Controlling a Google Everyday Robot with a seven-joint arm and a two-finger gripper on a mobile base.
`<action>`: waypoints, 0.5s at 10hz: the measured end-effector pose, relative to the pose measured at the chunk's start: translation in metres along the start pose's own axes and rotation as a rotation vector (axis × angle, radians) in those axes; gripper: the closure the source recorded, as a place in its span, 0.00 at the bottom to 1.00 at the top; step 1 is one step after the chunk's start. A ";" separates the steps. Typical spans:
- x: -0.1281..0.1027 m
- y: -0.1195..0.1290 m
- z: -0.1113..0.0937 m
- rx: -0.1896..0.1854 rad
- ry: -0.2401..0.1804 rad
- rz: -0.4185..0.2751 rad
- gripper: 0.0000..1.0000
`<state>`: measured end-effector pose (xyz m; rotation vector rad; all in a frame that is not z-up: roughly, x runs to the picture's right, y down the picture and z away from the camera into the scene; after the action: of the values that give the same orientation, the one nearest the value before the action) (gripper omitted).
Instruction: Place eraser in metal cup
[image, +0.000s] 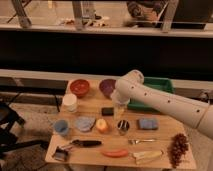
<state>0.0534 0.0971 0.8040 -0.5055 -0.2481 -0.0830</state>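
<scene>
Now bench (88, 108) is carrying everything. Arm (165, 102) is reaching in from the right, gripper (119, 113) hanging low over mid-bench; its spread can't be told. Cup (123, 126) is standing upright just in front of it; eraser (107, 111) is lying flat just beside it.

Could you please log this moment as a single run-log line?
gripper: over table, beside eraser | eraser: flat on table, ungrasped | metal cup: upright, nearer camera than gripper
</scene>
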 end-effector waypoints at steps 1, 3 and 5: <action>0.000 -0.002 0.001 0.003 -0.006 -0.004 0.20; -0.001 -0.010 0.008 0.013 -0.018 -0.012 0.20; 0.003 -0.015 0.013 0.023 -0.021 -0.012 0.20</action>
<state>0.0510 0.0898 0.8227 -0.4819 -0.2726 -0.0865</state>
